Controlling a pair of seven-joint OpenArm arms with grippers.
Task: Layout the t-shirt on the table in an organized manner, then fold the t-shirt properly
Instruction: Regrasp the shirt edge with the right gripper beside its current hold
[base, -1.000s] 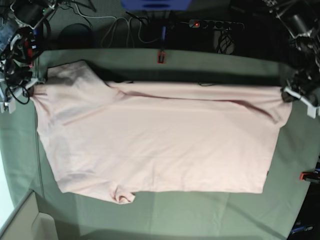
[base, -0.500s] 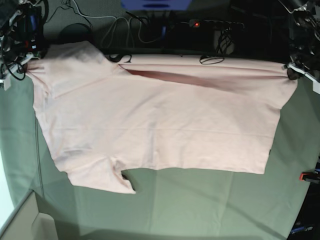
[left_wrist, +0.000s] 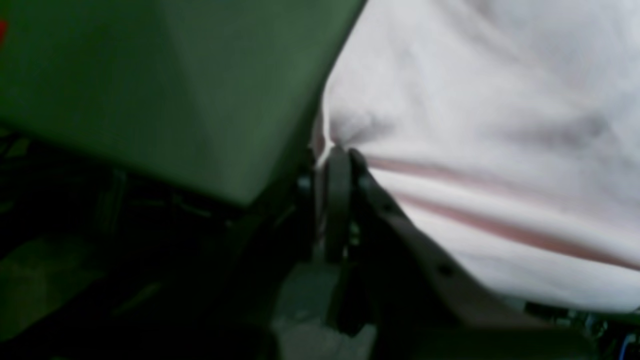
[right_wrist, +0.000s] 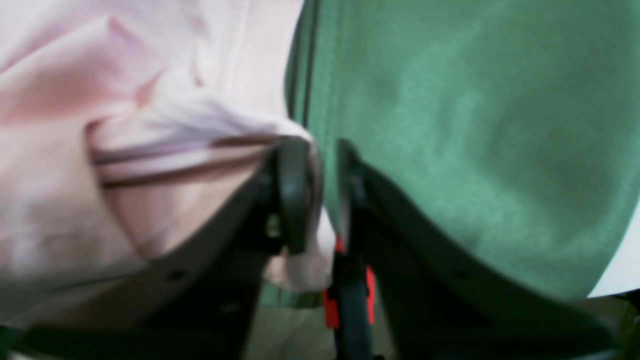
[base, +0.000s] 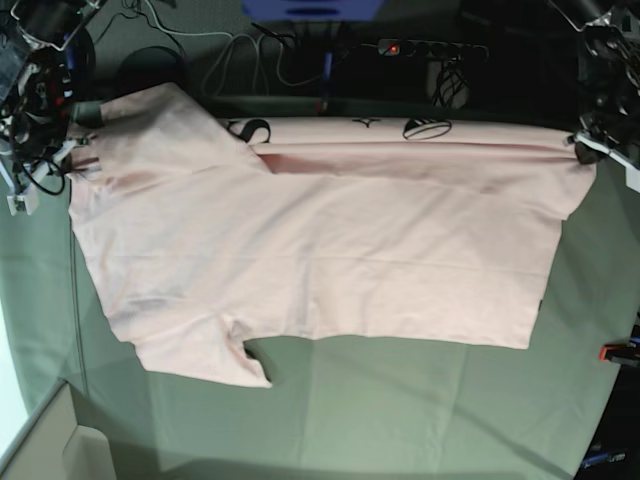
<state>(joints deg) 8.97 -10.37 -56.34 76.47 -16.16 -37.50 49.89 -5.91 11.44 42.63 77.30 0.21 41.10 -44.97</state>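
Note:
The light pink t-shirt (base: 320, 260) lies spread across the table (base: 400, 420), and black lettering shows along its far edge. My left gripper (base: 588, 150) sits at the shirt's far right corner. The left wrist view shows this gripper (left_wrist: 340, 152) shut on a pinch of the t-shirt (left_wrist: 475, 125). My right gripper (base: 68, 160) is at the far left corner by the sleeve. In the right wrist view its jaws (right_wrist: 322, 145) stand apart, with the t-shirt (right_wrist: 125, 125) draped against the left finger (right_wrist: 295, 195) and a bit of pink showing low in the gap.
Behind the table's far edge lie a power strip (base: 430, 47) and loose cables (base: 250, 50). A red clamp (base: 618, 352) sits at the right edge, and another red clamp (right_wrist: 345, 295) shows below my right gripper. A pale box (base: 60, 440) stands at the near left corner.
The shirt's far edge has been drawn back and up, uncovering the black lettering. My right gripper's jaws have parted. The left gripper keeps its hold.

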